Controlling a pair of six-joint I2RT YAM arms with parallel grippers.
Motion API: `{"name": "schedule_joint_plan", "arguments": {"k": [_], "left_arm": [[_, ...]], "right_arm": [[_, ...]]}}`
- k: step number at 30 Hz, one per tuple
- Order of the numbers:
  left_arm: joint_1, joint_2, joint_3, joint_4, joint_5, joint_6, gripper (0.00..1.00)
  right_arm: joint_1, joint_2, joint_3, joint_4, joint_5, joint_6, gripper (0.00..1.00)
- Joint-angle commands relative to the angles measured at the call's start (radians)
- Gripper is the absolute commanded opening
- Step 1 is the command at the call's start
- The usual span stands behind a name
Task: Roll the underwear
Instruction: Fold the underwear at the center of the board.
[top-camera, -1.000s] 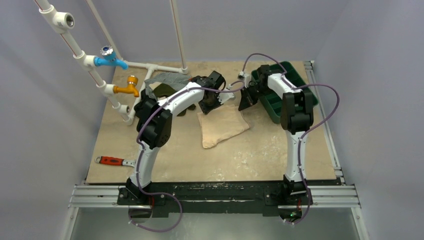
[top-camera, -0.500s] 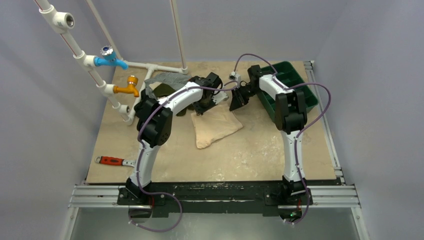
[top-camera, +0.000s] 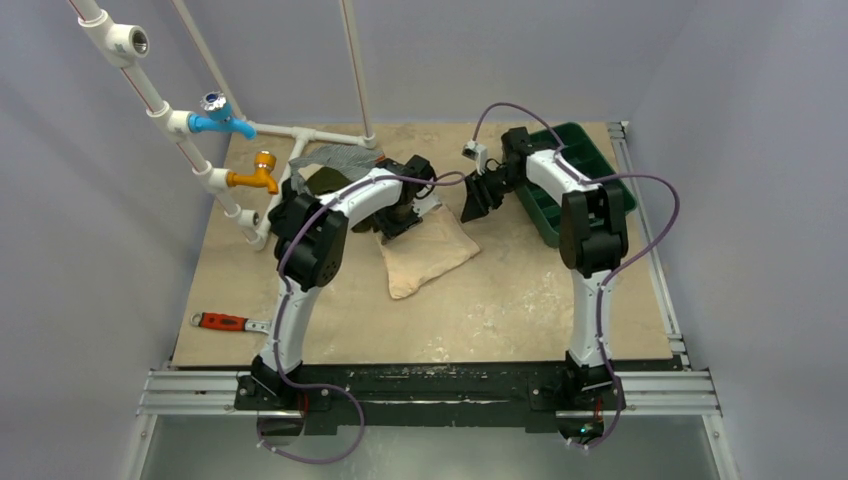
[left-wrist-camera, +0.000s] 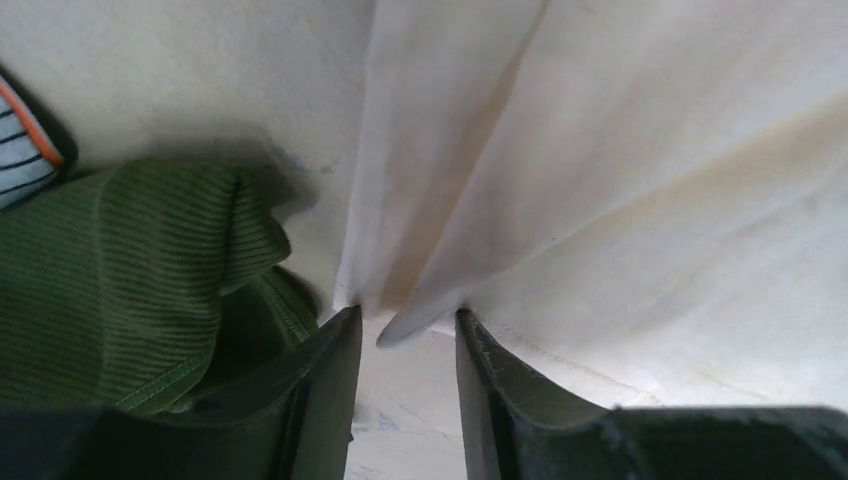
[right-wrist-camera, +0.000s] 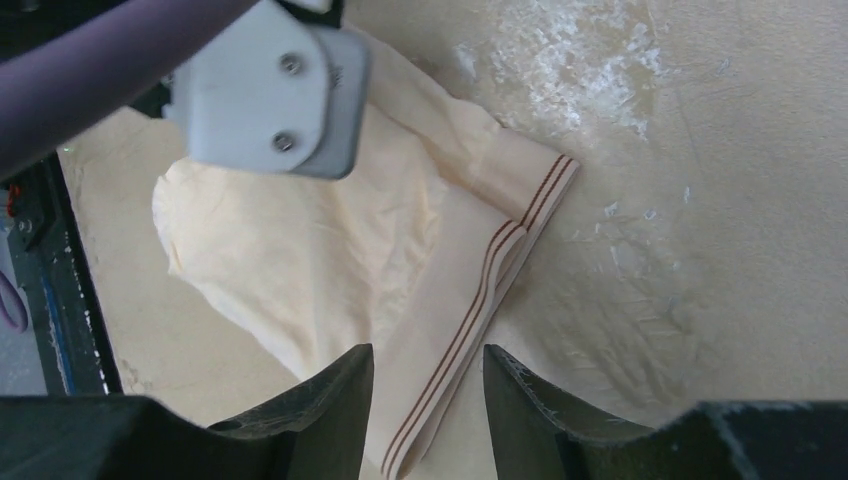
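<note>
Both left fingers (left-wrist-camera: 318, 400) and right fingers (right-wrist-camera: 322, 412) stand parted, underwear (right-wrist-camera: 300, 250) edge loose between them.

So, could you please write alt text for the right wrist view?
Pale peach underwear lies crumpled on the beige table, its striped waistband running down toward the parted fingers of the right pincer. A white housing and purple cable crowd the upper left.

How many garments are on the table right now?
3: the beige underwear mid-table, an olive-green garment beside it on the left, a grey striped garment behind that. Others may lie hidden.
</note>
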Motion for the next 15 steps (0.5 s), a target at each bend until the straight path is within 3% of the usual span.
{"name": "schedule_joint_plan", "arguments": {"k": [1,7,9,15], "left_arm": [[0.024,-0.045,-0.047,0.042,-0.037,-0.026,0.42],[0.056,-0.107,-0.081,0.071,0.028,-0.042,0.51],[0.068,-0.143,-0.1,0.084,0.075,-0.046,0.58],[0.122,-0.313,-0.199,0.124,0.338,-0.052,0.73]], "right_arm": [[0.001,-0.141,-0.073,0.037,0.011,-0.035,0.45],[0.04,-0.247,-0.224,0.075,0.015,-0.085,0.45],[0.075,-0.278,-0.268,0.091,0.021,-0.1,0.45],[0.185,-0.369,-0.401,0.224,0.034,-0.091,0.44]]}}
